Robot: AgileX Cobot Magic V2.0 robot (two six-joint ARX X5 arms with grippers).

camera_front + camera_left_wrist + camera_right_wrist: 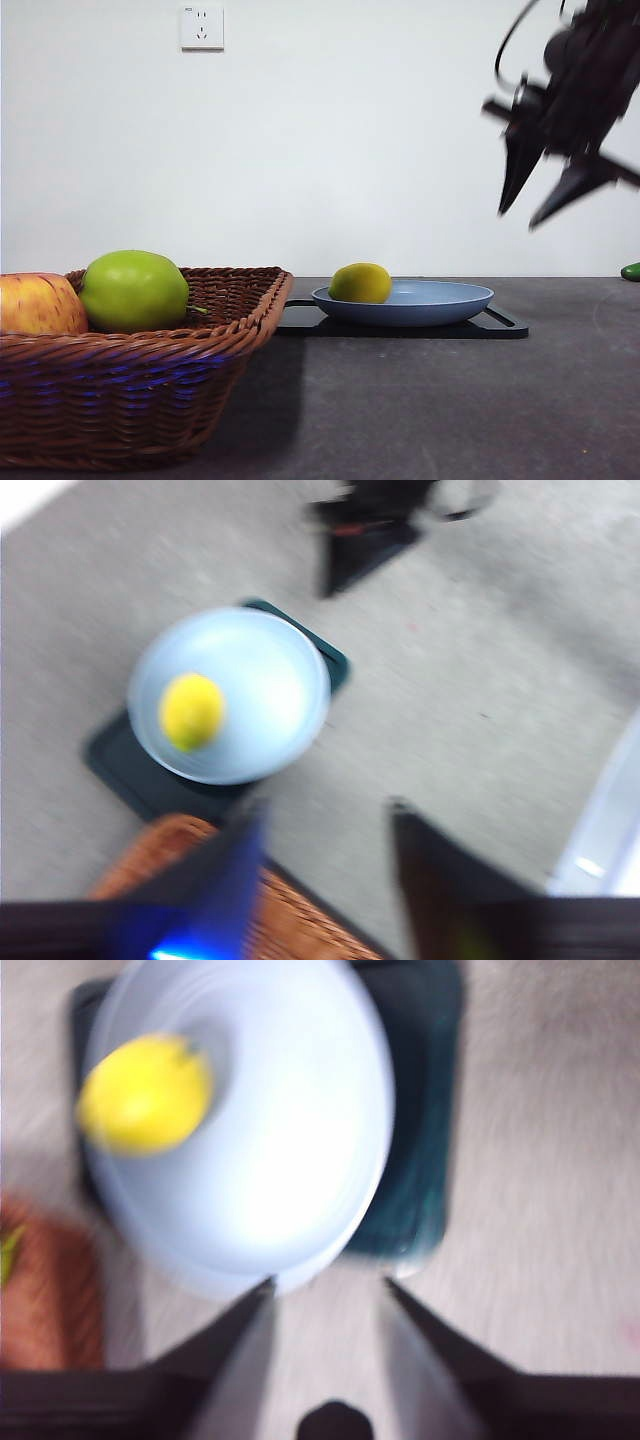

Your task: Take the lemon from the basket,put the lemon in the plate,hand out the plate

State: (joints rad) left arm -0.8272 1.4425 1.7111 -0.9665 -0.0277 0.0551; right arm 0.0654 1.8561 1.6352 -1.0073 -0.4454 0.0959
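The yellow lemon (360, 283) lies in the pale blue plate (440, 300), on its left side. It also shows in the left wrist view (192, 710) and the right wrist view (145, 1092). My right gripper (520, 218) hangs open and empty, high above the table to the right of the plate (280, 1140); in its own view (328, 1285) the jaws stand near the plate's rim. My left gripper (330, 810) is open and empty above the wicker basket (170, 845), out of the front view. The basket (150, 380) stands at the near left.
The plate rests on a flat black tray (500, 325). A green apple (133, 290) and a red-yellow apple (35, 305) lie in the basket. A small green thing (631, 271) sits at the far right edge. Both wrist views are blurred.
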